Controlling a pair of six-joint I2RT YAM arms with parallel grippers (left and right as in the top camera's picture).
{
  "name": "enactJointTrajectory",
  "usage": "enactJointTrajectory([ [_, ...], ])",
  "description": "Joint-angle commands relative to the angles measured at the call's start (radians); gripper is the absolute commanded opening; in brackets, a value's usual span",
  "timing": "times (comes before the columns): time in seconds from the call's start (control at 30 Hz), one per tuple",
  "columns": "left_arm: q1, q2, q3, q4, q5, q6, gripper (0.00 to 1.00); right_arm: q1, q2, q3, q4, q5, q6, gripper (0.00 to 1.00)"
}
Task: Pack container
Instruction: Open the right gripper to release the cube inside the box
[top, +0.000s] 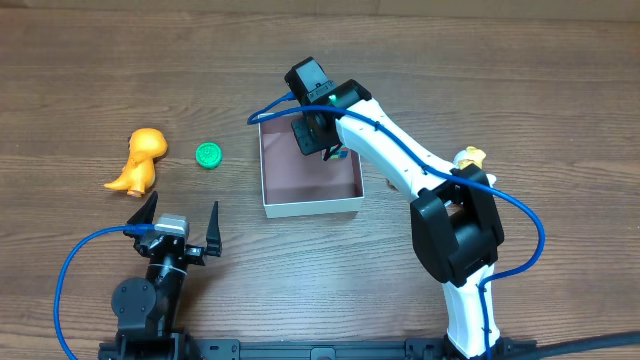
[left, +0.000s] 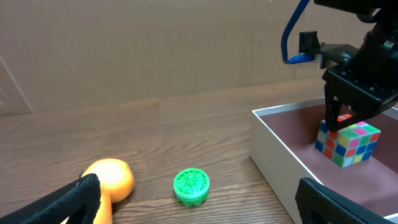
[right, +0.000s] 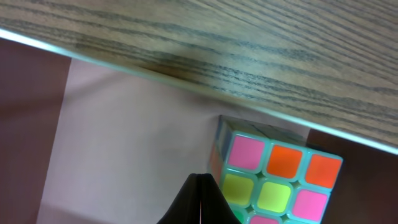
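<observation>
1. Left of the container (top: 300, 182) – green disc (top: 208, 154) near, orange dinosaur (top: 138, 160) farther.
2. Inside, by its right wall – colourful cube (left: 347, 143); right gripper (right: 199, 186) pinched shut, empty, low over it.
3. Left gripper (top: 180, 221) spread wide, well left of its near wall.
4. Square, open-side up, no long axis, slightly skewed.

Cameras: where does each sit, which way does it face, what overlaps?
Overhead: above the table, looking straight down; shows left tool open, right tool over the container.
Left wrist: low, facing across the table at the green disc and container; own fingers at bottom corners.
Right wrist: above the container, facing the cube; own shut fingertips at bottom edge.
Shared: overhead and left wrist both show the green disc and container.
</observation>
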Motion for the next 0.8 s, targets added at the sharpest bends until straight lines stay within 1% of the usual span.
enactJointTrajectory([
  [0.0,0.008,-0.01,-0.003,0.0,-0.003,0.009,1.0,-0.016,-0.008,-0.006,0.007,0.021,-0.007,0.04],
  [0.37,0.008,-0.01,-0.003,0.0,-0.003,0.009,1.0,-0.033,-0.008,-0.006,0.007,0.015,-0.007,0.04],
  [0.57,0.008,-0.01,-0.003,0.0,-0.003,0.009,1.0,-0.027,-0.008,-0.006,0.007,-0.072,-0.007,0.04],
  [0.7,0.008,-0.01,-0.003,0.0,-0.003,0.009,1.0,-0.025,-0.008,-0.006,0.007,-0.075,-0.009,0.04],
  [0.77,0.007,-0.01,-0.003,0.0,-0.003,0.009,1.0,-0.025,-0.008,-0.006,0.008,-0.087,-0.039,0.04],
])
